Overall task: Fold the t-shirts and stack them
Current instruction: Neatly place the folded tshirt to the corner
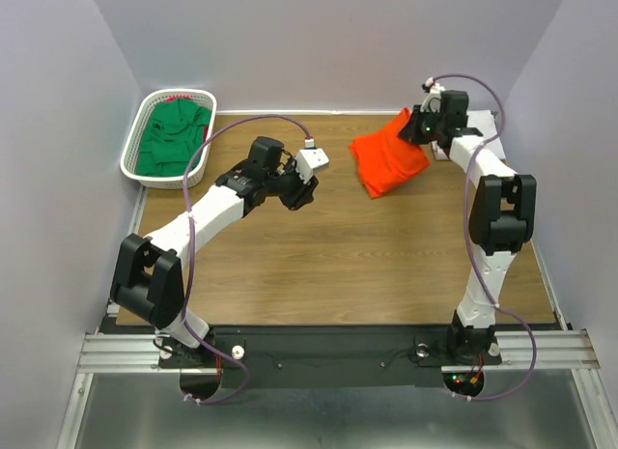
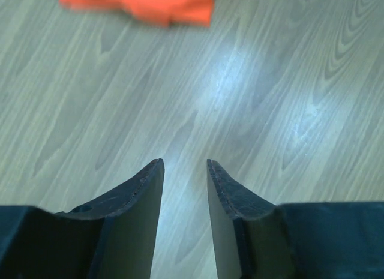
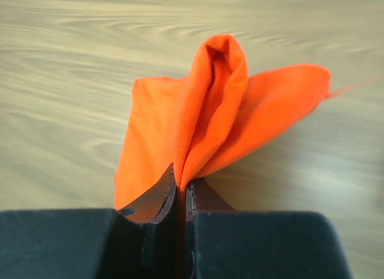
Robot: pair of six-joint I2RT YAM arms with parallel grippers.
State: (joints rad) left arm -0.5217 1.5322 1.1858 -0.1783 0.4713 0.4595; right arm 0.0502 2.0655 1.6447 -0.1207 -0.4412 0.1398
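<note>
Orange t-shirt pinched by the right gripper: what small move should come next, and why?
Probably carry the right gripper and its pinched orange t-shirt across to the white stack at the back right and lay it down: it is shut on a raised edge, the rest hangs bunched above the table, and the left gripper is open, empty, off to one side.

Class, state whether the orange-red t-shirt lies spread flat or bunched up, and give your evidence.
Bunched up. The right gripper pinches a fold of the orange-red t-shirt, whose cloth stands in a ridge.

Overhead, two wrist close-ups; orange t-shirt (image 1: 386, 164) common
</note>
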